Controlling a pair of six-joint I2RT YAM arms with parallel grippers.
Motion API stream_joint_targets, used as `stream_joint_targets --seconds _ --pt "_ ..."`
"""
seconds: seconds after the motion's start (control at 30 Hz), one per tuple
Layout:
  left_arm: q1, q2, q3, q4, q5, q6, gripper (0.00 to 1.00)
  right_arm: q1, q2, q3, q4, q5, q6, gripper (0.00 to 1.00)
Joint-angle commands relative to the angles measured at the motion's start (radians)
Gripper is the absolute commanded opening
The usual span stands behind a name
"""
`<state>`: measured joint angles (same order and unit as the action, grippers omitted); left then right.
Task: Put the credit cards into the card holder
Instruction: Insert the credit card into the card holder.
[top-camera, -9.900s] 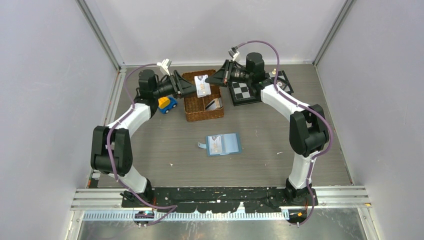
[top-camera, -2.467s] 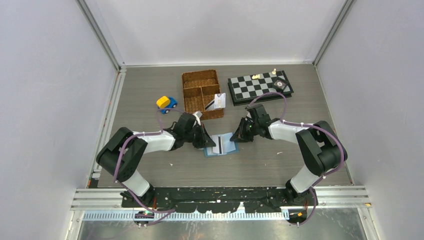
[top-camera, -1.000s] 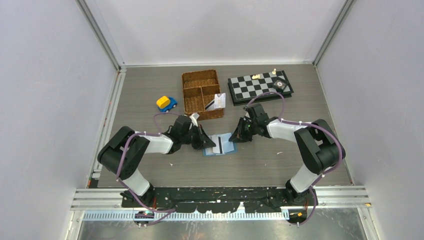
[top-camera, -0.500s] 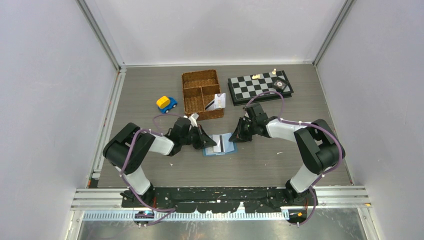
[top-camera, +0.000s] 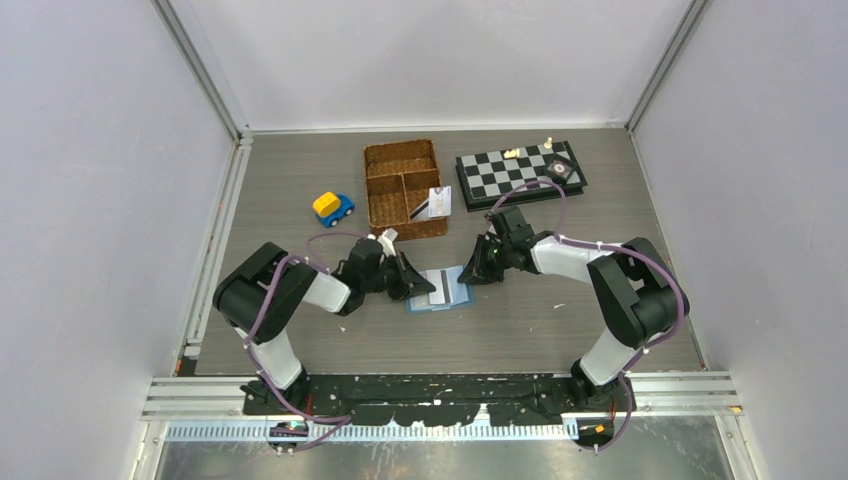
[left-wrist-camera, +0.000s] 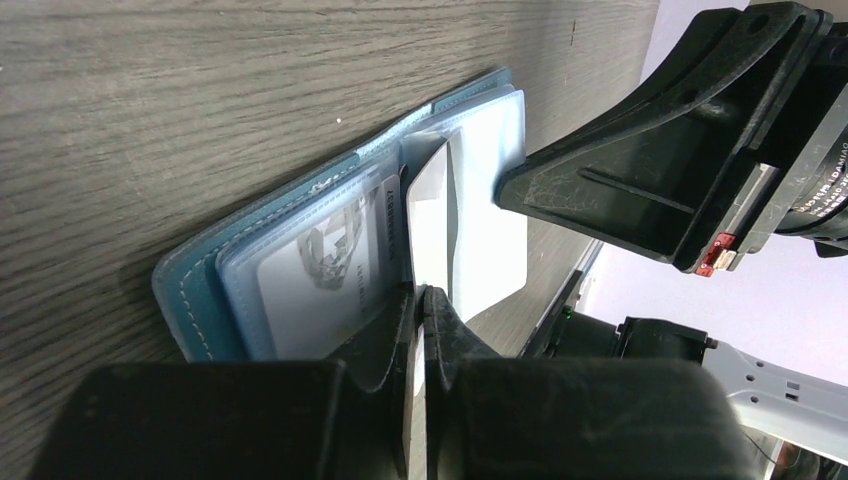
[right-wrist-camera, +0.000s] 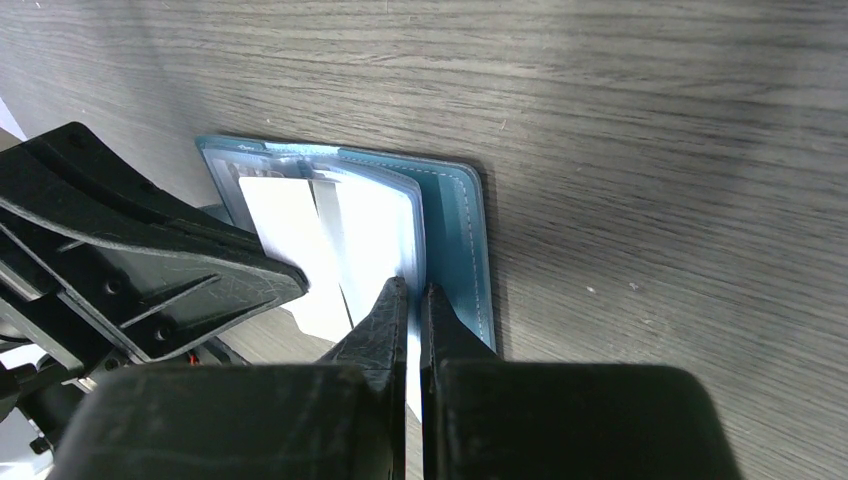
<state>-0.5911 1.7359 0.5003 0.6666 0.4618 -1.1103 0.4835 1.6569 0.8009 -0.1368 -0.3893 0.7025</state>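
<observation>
Grey wood-grain surface (top-camera: 560, 330) in a pale-walled booth, and roughly in the middle the card holder (top-camera: 452, 303) lies open and flat. One printed card (left-wrist-camera: 320, 262) sits in the clear pocket on its left half. The left fingers (left-wrist-camera: 385, 335) are pressed together on the edge of one white card (left-wrist-camera: 432, 215), which stands tilted over the holder's fold, next to the paler right-hand pockets. The right fingers (right-wrist-camera: 385, 320) are closed too, pinching the edge of a pale inner pocket leaf on the holder's right side. Behind the holder there's one divided brown wicker basket (top-camera: 400, 160), with one leaning card (top-camera: 439, 200) in the compartment nearest the holder and a darker flat thing beside it that I can't make out. One blue-and-yellow toy car (top-camera: 332, 207) is behind and left of the holder. One chessboard (top-camera: 500, 178) is behind and right of it, with a few small pieces on it.
</observation>
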Motion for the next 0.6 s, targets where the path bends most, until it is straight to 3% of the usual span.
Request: stream_joint_targets --seconds 0.0,0.2,0.57 --pt "-0.02 0.035 -0.005 -0.021 -0.062 0.016 0.05 0.035 0.031 0.0 -0.062 0.038 -0.006 0.01" --pt "-0.038 0.029 0.04 -0.12 -0.075 0.053 0.1 0.036 0.018 -0.006 -0.059 0.058 0.016 0.01" --pt "-0.042 -0.121 0.145 -0.502 -0.159 0.227 0.39 0.036 -0.006 -0.01 -0.091 0.131 0.022 0.01"
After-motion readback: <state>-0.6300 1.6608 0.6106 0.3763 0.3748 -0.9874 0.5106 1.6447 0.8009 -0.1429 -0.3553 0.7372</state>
